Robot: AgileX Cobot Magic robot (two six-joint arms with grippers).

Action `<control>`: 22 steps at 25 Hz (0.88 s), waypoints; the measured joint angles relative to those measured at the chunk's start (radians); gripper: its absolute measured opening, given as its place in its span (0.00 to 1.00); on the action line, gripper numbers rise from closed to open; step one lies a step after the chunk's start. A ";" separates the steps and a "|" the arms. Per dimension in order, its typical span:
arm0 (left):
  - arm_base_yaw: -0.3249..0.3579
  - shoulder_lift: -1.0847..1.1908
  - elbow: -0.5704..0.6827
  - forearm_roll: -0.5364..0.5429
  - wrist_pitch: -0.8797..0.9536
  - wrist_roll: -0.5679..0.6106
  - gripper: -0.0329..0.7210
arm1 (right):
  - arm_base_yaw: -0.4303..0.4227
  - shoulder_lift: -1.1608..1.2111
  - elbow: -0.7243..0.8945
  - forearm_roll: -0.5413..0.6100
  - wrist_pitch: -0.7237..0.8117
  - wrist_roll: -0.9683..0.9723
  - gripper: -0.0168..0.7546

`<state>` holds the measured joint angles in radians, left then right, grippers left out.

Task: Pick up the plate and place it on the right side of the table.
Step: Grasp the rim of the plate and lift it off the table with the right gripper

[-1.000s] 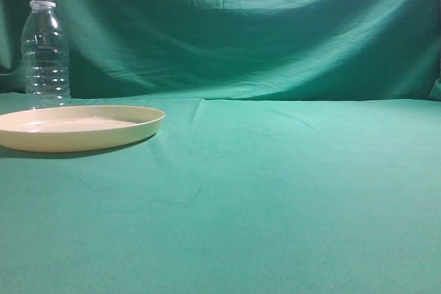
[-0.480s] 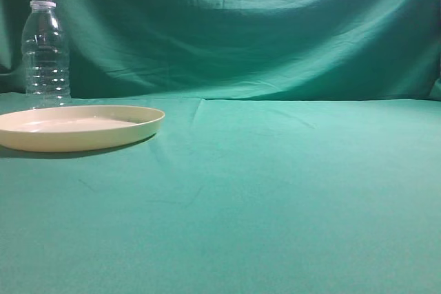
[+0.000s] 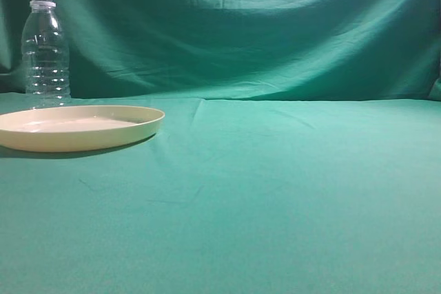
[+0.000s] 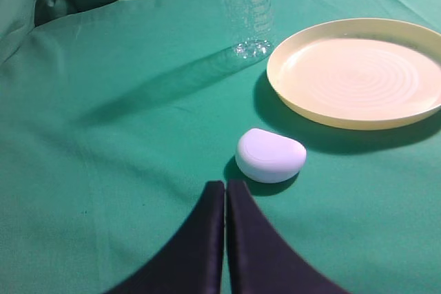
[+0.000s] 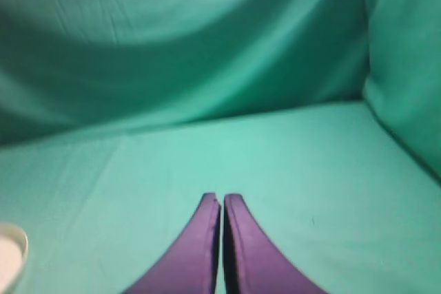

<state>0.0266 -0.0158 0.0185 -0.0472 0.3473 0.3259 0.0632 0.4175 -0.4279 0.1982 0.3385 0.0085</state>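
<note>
Plate: the plate [image 3: 77,127] lies flat on the left of the tabletop [image 3: 289,191], right side up and empty; in the left wrist view [image 4: 358,72] it casts a shadow under its near rim.
Neighbours: a clear bottle [image 3: 45,49] stands just behind it, close to the far rim; a small white rounded lump [image 4: 270,155] lies on the cloth near the plate's near edge, apart from it.
Handling: likely light, stiff plastic with a smooth, rather slippery face; wide and shallow, so it may tilt when lifted by one side.
Hold: the low raised rim, pinched over its edge, best on the side away from the bottle.
Left gripper: [image 4: 225,191] clenched on nothing, short of the lump and plate.
Right gripper: [image 5: 221,203] clenched, empty, over bare cloth.
Destination: the tabletop's right side.
</note>
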 joint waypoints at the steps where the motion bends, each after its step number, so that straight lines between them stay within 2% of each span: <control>1: 0.000 0.000 0.000 0.000 0.000 0.000 0.04 | 0.000 0.052 -0.026 0.009 0.028 0.000 0.02; 5: 0.000 0.000 0.000 0.000 0.000 0.000 0.04 | 0.000 0.214 -0.118 0.038 0.131 -0.034 0.02; 10: 0.000 0.000 0.000 0.000 0.000 0.000 0.04 | 0.005 0.391 -0.225 0.189 0.207 -0.323 0.02; 14: 0.000 0.000 0.000 0.000 0.000 0.000 0.04 | 0.103 0.542 -0.327 0.252 0.287 -0.427 0.02; 18: 0.000 0.000 0.000 0.000 0.000 0.000 0.04 | 0.226 0.709 -0.420 0.262 0.290 -0.425 0.02; 22: 0.000 0.000 0.000 0.000 0.000 0.000 0.04 | 0.304 0.898 -0.555 0.262 0.317 -0.393 0.02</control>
<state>0.0266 -0.0158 0.0185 -0.0472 0.3473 0.3259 0.3671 1.3155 -0.9834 0.4598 0.6555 -0.3843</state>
